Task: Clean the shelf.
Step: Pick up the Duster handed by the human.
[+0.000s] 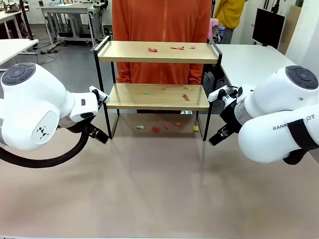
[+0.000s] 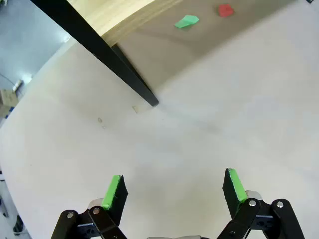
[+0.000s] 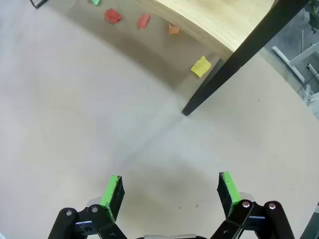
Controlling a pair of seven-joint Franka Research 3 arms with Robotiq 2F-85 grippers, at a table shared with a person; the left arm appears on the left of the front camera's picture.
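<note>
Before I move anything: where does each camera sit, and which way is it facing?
Front view: fixed between the arms, facing across the table at the shelf and the person behind it; left pincer and right pincer show at the sides.
Left wrist view: on the left wrist, looking down between its open fingers at one shelf leg.
Right wrist view: on the right wrist, looking between its open fingers at the opposite leg and a yellow scrap.
Shared: both wrist views catch the green scrap under the shelf.
</note>
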